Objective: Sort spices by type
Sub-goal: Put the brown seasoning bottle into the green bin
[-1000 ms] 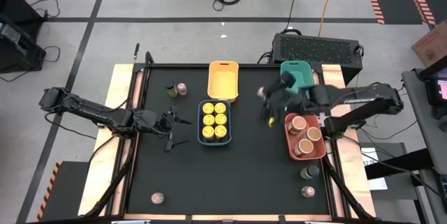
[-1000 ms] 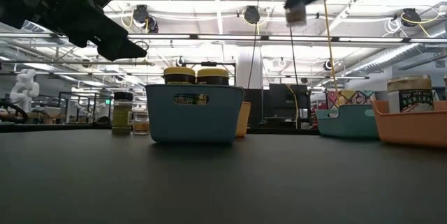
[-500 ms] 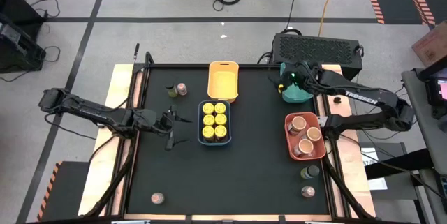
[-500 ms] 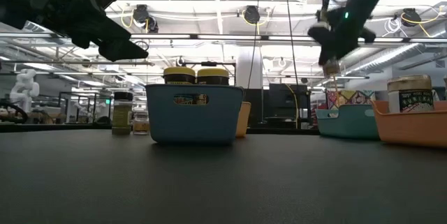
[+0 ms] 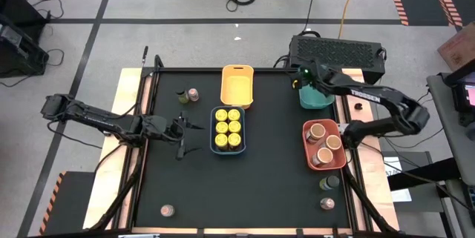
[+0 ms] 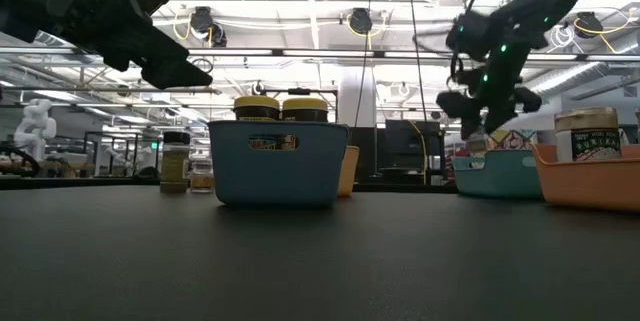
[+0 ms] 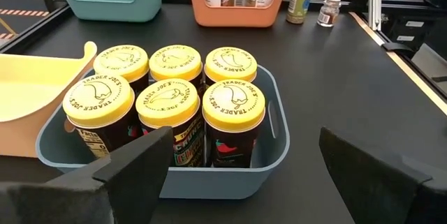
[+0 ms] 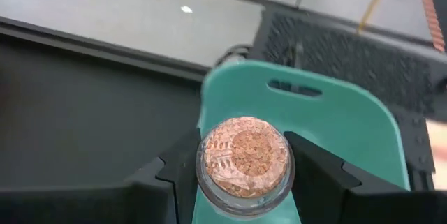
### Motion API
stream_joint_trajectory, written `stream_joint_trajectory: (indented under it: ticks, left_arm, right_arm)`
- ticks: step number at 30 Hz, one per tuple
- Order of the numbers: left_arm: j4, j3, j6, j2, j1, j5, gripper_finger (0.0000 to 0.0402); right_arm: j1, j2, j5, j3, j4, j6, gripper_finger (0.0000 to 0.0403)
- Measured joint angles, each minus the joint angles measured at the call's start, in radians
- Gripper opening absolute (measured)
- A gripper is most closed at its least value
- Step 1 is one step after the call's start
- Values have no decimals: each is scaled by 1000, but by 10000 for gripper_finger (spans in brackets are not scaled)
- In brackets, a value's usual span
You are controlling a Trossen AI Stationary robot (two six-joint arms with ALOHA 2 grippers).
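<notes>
- Your black table point(image 5: 245, 186) carries four trays: yellow tray point(image 5: 237, 85) at the far middle, blue tray point(image 5: 228, 129) just in front of it, green tray point(image 5: 318, 93) at the far right, red tray point(image 5: 323, 145) nearer on the right
- Your right arm reaches over the far right corner; the right gripper point(image 5: 300, 82) hangs above the green tray's left edge, well clear of the table in the low view
- Your left arm lies along the left side, and the left gripper point(image 5: 180, 132) hovers left of the blue tray with its jaws wide apart and nothing between them
- The blue tray holds six yellow-lidded jars point(image 7: 167, 98) in two rows of three, packed touching
- The red tray holds three wider peach-topped tubs point(image 5: 324, 144)
- The right gripper's jaws are clamped on a pinkish-brown-lidded jar point(image 8: 244, 155), one finger on each side, lid facing the wrist camera, the green tray right below it
- Two loose jars point(image 5: 187, 95) stand side by side at the far left of the table, left of the yellow tray
- Two more jars point(image 5: 327, 192) stand near the right front edge, just in front of the red tray
- One single jar point(image 5: 167, 210) stands alone at the left front corner
</notes>
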Motion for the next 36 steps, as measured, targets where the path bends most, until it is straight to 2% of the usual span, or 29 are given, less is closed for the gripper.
stream_joint_trajectory:
  ticks: [9, 16, 27, 36]
  left_arm:
    - [-14, 0, -5, 0, 0, 0, 363]
    - [-17, 0, -4, 0, 0, 0, 363]
    - [-16, 0, 0, 0, 2, 0, 363]
    - [-16, 0, 0, 0, 2, 0, 363]
  right_arm:
    - [-28, 182, 27, 0, 79, 43, 169]
    - [-54, 269, 17, 0, 143, 47, 169]
    - [-71, 275, 27, 0, 155, 41, 172]
    - [-71, 275, 23, 0, 108, 20, 227]
